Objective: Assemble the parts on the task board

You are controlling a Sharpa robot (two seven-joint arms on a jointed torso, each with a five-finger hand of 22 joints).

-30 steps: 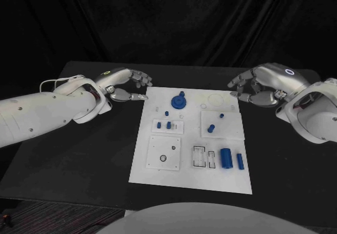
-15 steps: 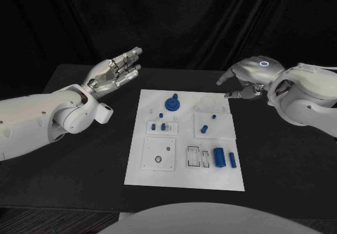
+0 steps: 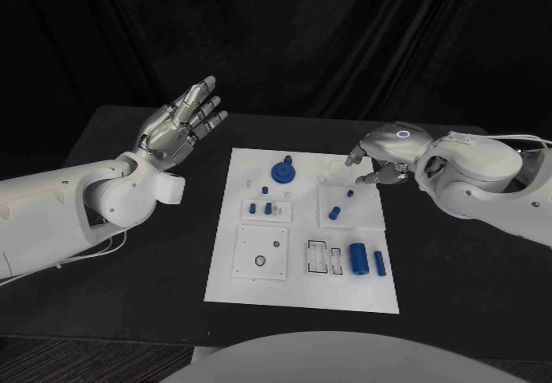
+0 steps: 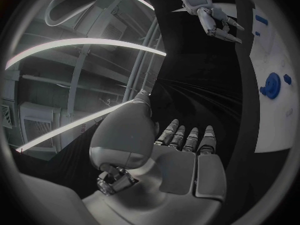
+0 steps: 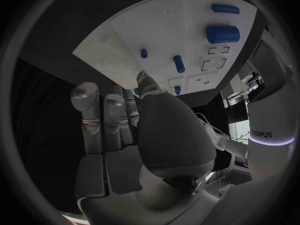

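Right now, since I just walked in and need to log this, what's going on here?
Nothing is being held. The left hand is raised off the table, open, fingers spread, left of the task board. The right hand hovers low over the board's far right corner, empty. The blue parts, including the blue gear and the large blue cylinder, lie untouched.

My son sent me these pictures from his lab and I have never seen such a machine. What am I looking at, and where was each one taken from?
This is a robot with two white arms ending in silver hands. The main picture looks down from its head at a black table. The round pictures come from cameras at each wrist, behind that arm's own hand. On the table lies a white task board carrying small blue parts, among them a blue gear-like disc and a blue cylinder. The left hand is raised beside the board, fingers spread, holding nothing. The right hand hangs over the board's far corner, apparently empty too.
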